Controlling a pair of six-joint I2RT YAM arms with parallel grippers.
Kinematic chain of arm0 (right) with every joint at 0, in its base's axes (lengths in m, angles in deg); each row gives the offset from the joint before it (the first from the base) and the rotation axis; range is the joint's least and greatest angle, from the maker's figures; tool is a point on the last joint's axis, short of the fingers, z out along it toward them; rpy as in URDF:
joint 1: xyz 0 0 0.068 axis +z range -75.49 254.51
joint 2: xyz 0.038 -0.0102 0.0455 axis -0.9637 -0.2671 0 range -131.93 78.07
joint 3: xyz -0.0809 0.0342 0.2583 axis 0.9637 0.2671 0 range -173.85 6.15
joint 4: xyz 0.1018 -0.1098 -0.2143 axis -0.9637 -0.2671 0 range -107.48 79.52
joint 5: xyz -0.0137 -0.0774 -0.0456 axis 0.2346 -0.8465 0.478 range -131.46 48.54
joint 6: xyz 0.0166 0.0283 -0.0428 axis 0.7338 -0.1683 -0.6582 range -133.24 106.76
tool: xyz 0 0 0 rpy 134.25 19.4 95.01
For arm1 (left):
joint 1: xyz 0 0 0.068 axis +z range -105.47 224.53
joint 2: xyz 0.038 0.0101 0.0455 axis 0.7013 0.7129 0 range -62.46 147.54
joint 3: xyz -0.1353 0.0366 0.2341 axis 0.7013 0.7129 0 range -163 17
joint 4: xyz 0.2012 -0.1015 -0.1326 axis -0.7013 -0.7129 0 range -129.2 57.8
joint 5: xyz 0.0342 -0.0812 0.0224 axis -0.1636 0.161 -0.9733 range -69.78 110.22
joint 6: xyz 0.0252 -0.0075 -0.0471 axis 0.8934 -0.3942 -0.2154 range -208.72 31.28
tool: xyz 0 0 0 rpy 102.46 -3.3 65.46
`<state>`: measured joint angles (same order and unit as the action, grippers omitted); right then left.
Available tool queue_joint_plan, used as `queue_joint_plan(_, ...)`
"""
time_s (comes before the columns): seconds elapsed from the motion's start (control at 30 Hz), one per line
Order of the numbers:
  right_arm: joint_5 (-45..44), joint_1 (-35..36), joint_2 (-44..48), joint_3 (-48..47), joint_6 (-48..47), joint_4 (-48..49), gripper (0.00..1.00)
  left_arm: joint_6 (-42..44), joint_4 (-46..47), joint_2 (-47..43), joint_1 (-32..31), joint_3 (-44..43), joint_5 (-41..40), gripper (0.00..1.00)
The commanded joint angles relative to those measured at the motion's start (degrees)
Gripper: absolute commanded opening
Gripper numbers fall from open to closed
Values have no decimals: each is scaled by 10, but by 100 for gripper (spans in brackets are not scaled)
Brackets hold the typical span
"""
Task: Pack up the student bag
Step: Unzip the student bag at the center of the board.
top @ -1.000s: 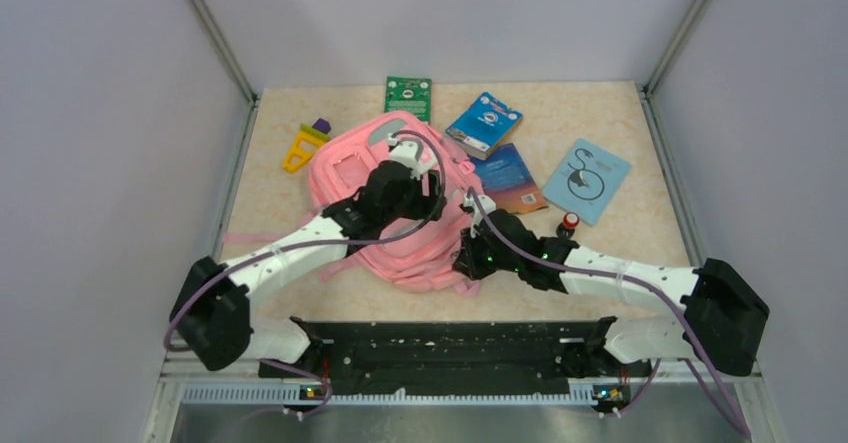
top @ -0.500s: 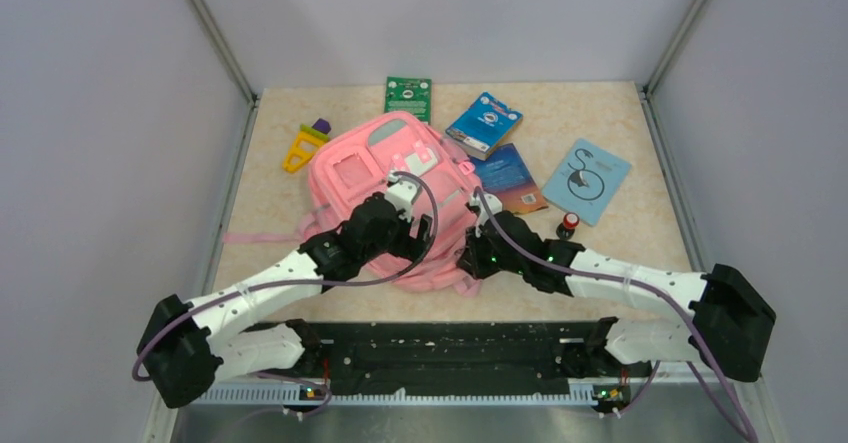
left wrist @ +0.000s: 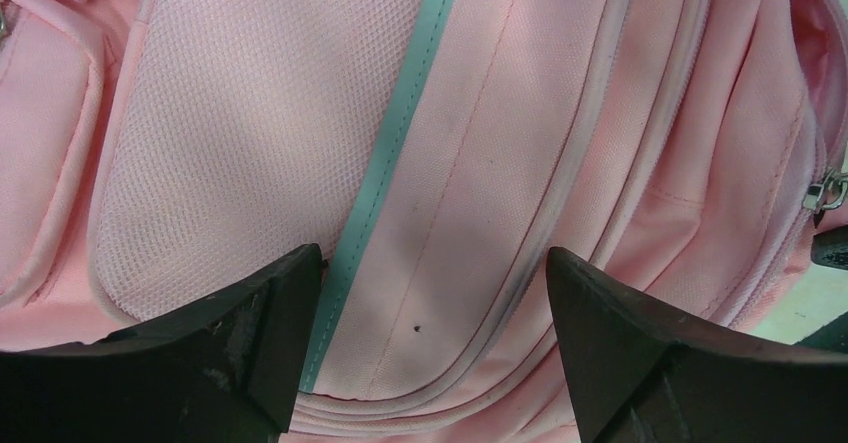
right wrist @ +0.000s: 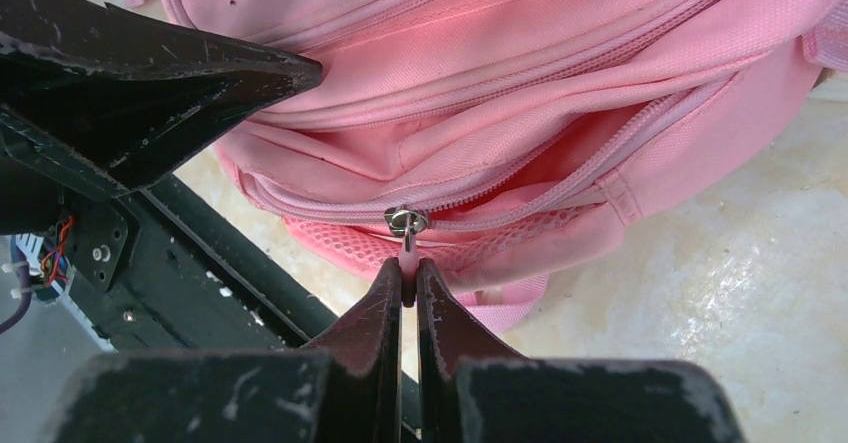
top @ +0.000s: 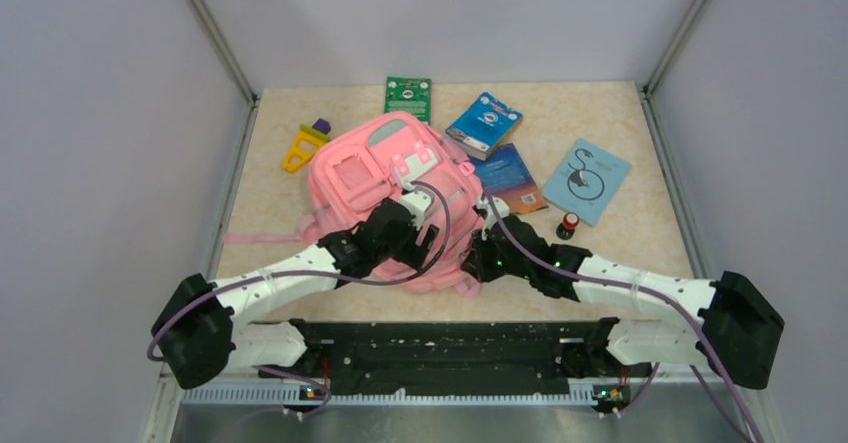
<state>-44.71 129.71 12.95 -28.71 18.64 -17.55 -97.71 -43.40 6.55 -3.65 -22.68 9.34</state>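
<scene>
Top external: student bag [top: 380, 168] lies flat on bench [top: 650, 233], centre-left, w/ pink straps trailing toward left edge. Left wrist view: left fingers [left wrist: 235, 348] spread wide, released, over bag's pink front panel, straddling grey-green stripe [left wrist: 400, 143]; nothing gripped, can't tell if tips touch fabric. Right wrist view: right fingers [right wrist: 385, 313] clenched on pink zipper pull [right wrist: 408, 253] at bag's near edge; zip gapes open beyond slider. On bench around bag: green card [top: 408, 96] at far edge, blue box [top: 484, 123], dark blue book [top: 512, 185] against bag's right side, pale blue booklet [top: 586, 180], small red-capped item [top: 568, 224], yellow-purple toy [top: 303, 143] far left.
</scene>
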Motion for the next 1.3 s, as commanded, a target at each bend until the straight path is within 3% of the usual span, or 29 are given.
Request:
queue_joint_plan(0.0,-26,-7,26,-4,7,29,0,21,22,6,-14,-12,-9,83)
queue_joint_plan(0.33,-27,-7,22,-7,-2,-6,0,34,84,-2,-47,2,-19,0)
queue_joint_plan(0.5,-25,3,15,-15,-1,-26,0,24,99,-26,-48,-1,3,0)
queue_joint_plan(0.73,5,15,17,-1,60,23,0,-44,68,-3,-47,-56,-17,0)
queue_joint_plan(1.13,-78,100,-23,-28,118,0,0,-99,84,14,-45,-78,-62,0)
queue_joint_plan(1.27,-101,135,-54,-46,137,12,0,-102,80,15,-33,-89,-40,0)
